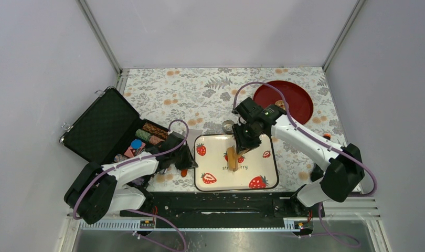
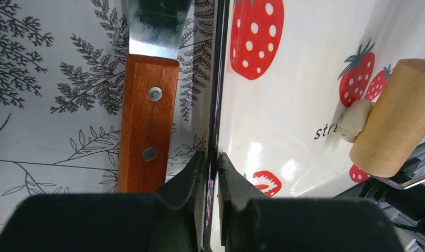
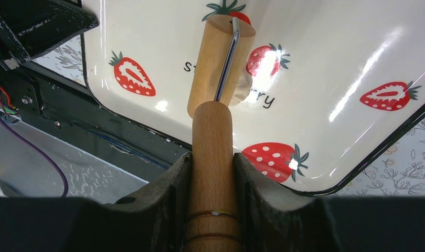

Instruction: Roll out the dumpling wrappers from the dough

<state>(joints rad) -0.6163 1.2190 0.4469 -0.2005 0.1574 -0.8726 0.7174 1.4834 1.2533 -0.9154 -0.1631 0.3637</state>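
Right gripper (image 3: 212, 157) being held low over tray (image 3: 326, 63), clamped on roller (image 3: 208, 63) (touching dough (image 2: 353, 121)); same tray being pinched by left gripper (image 2: 211, 163).

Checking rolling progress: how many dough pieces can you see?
1: a dough lump on the tray, against the roller. More may be hidden under the roller.

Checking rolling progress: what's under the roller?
A pale dough lump pokes out from under the roller on the tray; whatever lies directly beneath the roller is covered.
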